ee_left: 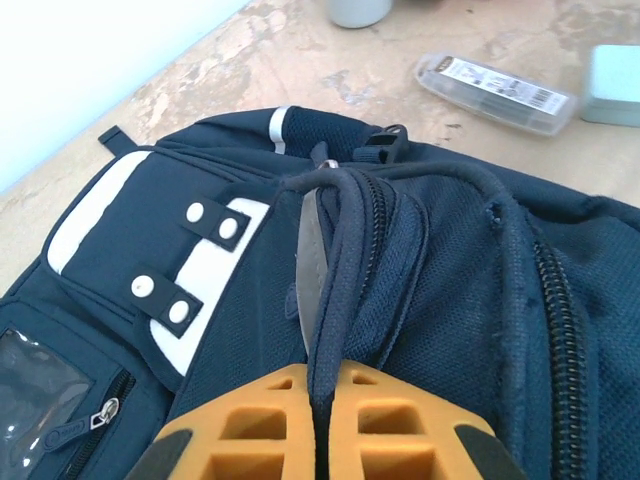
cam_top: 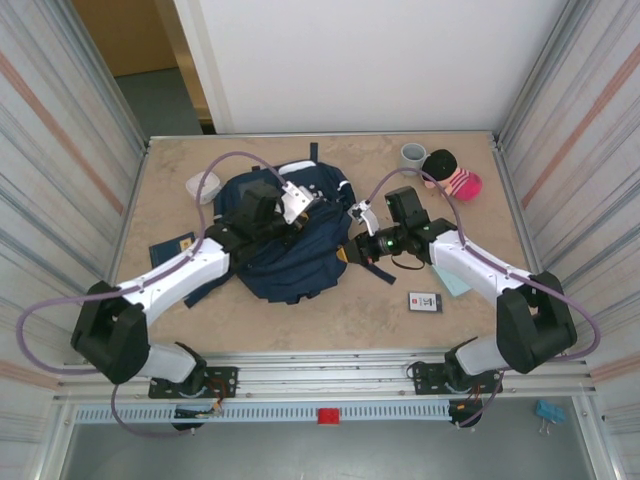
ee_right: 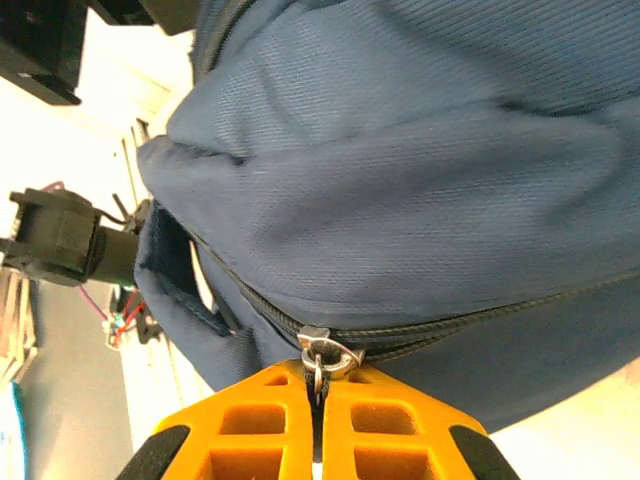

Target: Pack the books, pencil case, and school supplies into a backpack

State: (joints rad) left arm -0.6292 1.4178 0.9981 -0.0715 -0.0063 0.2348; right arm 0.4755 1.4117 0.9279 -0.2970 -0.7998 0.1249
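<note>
The navy backpack lies in the middle of the table, white patches on its front pocket. My left gripper is shut on the backpack's dark top strap beside a zipper. At the bag's right side, my right gripper is shut on the metal zipper pull. The pale teal book lies partly under the right arm. A black rectangle with a white label sits near the front right. A narrow grey-white bar lies beyond the bag.
A grey cup and a pink and black plush stand at the back right. A rounded white box is at the back left, and a dark flat booklet lies left of the bag. Ribbed walls close both sides.
</note>
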